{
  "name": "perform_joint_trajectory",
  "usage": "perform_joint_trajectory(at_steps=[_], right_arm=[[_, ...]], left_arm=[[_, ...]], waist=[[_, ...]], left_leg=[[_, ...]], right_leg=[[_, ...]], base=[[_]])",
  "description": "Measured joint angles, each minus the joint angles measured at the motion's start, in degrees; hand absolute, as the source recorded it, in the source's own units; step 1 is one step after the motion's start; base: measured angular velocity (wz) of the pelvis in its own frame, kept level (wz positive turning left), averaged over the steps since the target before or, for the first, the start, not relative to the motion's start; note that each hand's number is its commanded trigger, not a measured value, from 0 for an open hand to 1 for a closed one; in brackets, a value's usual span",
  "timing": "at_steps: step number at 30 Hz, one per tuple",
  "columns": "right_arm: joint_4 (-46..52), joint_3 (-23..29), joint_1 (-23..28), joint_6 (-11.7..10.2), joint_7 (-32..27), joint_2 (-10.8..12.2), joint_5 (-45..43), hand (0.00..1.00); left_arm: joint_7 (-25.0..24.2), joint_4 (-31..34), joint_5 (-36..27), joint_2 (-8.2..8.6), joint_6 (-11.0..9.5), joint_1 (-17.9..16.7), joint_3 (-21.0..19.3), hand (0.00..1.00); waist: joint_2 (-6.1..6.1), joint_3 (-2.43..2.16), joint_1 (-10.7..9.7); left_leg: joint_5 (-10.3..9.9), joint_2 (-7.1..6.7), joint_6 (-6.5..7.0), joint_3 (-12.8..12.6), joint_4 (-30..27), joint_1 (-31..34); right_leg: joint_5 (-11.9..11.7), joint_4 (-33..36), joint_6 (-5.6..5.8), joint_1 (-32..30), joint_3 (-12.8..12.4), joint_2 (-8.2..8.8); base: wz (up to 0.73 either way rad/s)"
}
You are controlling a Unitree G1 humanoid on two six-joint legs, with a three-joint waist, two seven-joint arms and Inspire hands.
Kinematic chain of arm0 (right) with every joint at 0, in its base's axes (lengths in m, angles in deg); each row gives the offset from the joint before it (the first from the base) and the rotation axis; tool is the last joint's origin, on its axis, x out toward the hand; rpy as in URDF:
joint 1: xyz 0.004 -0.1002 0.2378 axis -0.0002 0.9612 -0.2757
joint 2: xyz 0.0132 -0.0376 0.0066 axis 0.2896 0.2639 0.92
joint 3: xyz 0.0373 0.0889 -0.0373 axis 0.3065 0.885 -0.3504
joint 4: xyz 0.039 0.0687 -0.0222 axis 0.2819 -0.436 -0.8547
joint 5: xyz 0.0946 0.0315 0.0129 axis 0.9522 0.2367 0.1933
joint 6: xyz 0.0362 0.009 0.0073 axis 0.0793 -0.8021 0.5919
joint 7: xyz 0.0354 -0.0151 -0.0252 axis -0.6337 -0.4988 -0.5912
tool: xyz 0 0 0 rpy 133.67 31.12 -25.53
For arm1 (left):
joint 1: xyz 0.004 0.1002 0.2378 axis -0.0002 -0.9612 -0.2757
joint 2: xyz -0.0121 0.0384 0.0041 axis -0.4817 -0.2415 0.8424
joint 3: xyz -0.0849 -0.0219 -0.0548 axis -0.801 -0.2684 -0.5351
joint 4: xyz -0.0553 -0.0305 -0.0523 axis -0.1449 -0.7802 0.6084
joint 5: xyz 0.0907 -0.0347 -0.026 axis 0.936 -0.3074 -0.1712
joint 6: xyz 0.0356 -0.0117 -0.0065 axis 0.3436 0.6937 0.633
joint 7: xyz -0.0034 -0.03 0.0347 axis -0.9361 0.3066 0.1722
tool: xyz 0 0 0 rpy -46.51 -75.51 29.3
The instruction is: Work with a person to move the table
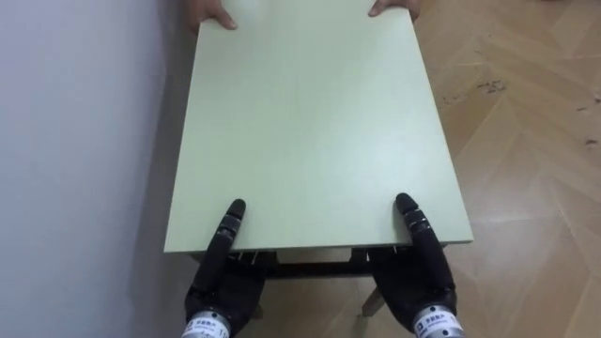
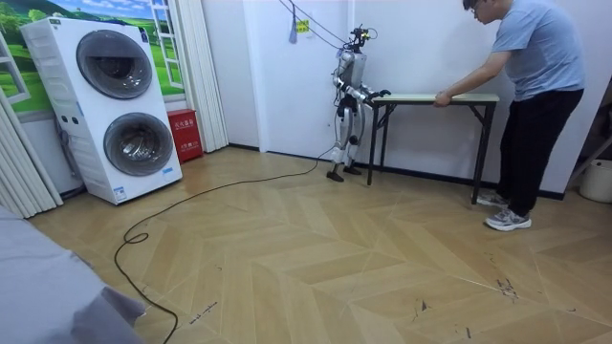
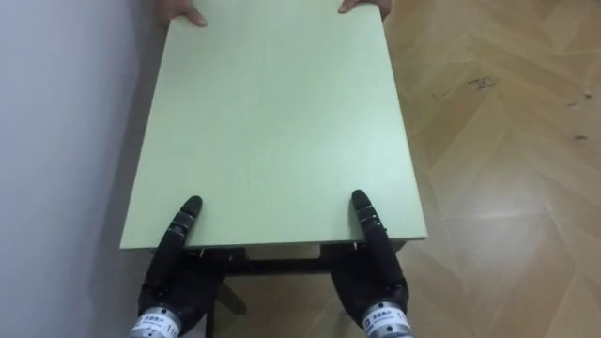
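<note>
Desk (image 1: 310,122) first: where does it lie against the robot's fingers?

Its pale green top runs lengthwise away from the robot, with one long side close beside the wall (image 1: 75,141). The near short edge sits across both hands: the left hand (image 1: 225,286) by the wall-side corner, the right hand (image 1: 418,282) by the floor-side corner. Each lays one straight dark digit flat on the top, pointing toward the far end.

And the other fingers, are they clamped?

I cannot tell. They go under the edge, and the top hides them. Both palms sit just below that edge, in front of the dark frame (image 1: 310,266).

What else is cut off?

The person's hands (image 1: 214,14) on the long edges, one on each side. The upper border slices them, so just the thumbs and part of each hand show. The robot's forearms leave through the bottom.

Does the room view add anything?

Yes. The robot stands upright at the desk's end on the room view's left, arms forward, and the person (image 2: 535,67) leans in at the other end, one hand on the edge. Stacked washing machines (image 2: 115,105) stand well apart, on the wooden floor (image 2: 316,277). Whether the desk's legs touch that floor, I cannot make out. The eye views, in turn, give the top from above and the digits resting on it
</note>
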State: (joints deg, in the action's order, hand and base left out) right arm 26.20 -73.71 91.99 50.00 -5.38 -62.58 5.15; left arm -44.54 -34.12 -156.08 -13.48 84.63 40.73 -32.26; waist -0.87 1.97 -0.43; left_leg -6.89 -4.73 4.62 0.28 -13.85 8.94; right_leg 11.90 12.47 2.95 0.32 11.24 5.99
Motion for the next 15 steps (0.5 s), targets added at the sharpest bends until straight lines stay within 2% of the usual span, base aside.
perform_joint_trajectory(at_steps=[4, 9, 15], right_arm=[[-0.03, -0.08, 0.17, -0.11, 0.00, 0.25, 0.02, 1.00], [-0.14, -0.04, 0.17, -0.13, 0.00, 0.24, 0.05, 1.00], [-1.50, 0.06, 0.28, -0.14, 0.24, 0.73, 0.04, 1.00]], left_arm=[[0.10, -0.07, -0.01, -0.37, 0.01, 0.31, 0.05, 1.00], [0.11, -0.33, -0.01, -0.25, 0.03, 0.36, 0.05, 1.00], [0.37, -1.23, -0.02, -0.27, 0.38, 0.49, 0.04, 1.00]], waist=[[-0.02, 0.02, -1.79], [-0.10, 0.08, -1.76], [-0.08, 0.27, -2.36]], left_leg=[[0.00, 0.02, 0.00, -1.13, 0.20, 0.06], [0.00, -0.03, 0.01, -1.36, 0.42, 0.06], [0.00, 0.09, 0.01, 0.74, 0.49, -0.52]], right_leg=[[0.01, -0.03, 0.01, 0.97, 0.81, -0.19], [0.01, 0.06, 0.01, 0.91, 0.35, -0.17], [0.19, 2.70, 0.26, -0.10, -0.06, -0.29]], base=[[0.39], [0.03], [0.08]])
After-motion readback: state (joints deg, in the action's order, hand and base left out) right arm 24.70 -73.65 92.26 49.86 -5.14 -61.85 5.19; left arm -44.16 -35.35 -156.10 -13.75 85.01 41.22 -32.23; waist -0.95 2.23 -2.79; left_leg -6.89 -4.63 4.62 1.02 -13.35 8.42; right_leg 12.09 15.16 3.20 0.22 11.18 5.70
